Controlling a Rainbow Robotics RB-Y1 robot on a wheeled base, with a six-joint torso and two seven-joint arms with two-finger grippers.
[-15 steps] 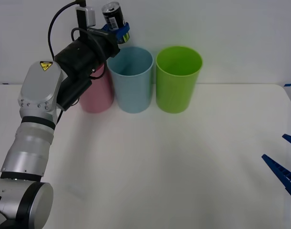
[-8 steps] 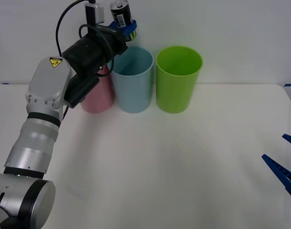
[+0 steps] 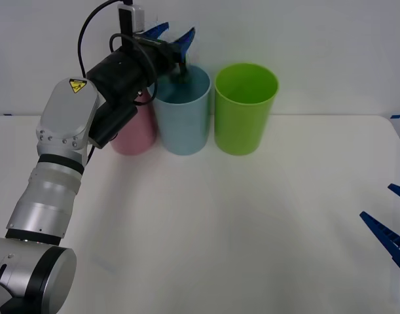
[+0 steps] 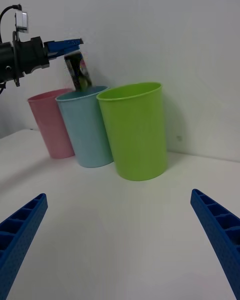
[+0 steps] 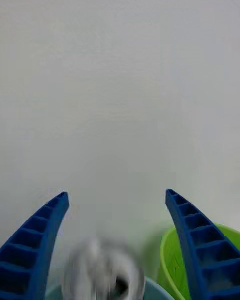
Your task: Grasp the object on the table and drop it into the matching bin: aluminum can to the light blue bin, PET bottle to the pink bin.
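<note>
Your left gripper (image 3: 168,36) has its fingers about half open with nothing gripped between them. The can (image 4: 78,71) is loose just under the fingertips, tilted, its lower end at the rim of the light blue bin (image 3: 181,110); from the left wrist camera it's a blur (image 5: 102,272) between the two blue fingers (image 5: 36,240), over the blue bin's mouth. I can't tell if it's touching the rim.

Left arm pose: reached up and forward from 8 o'clock on the table (image 3: 252,222), forearm angled toward the 12 o'clock edge, wrist above the bins, fingertips pointing at the back wall.

Bins stand in a row at the far edge: pink bin (image 3: 135,131) at 11 o'clock, partly behind your left wrist, blue bin beside it, green bin (image 3: 245,108) at roughly 12 o'clock. All upright, close together.

Your right gripper (image 4: 120,240) is parked low at 4 o'clock, fingers wide apart, holding nothing, facing the bins from well back.
</note>
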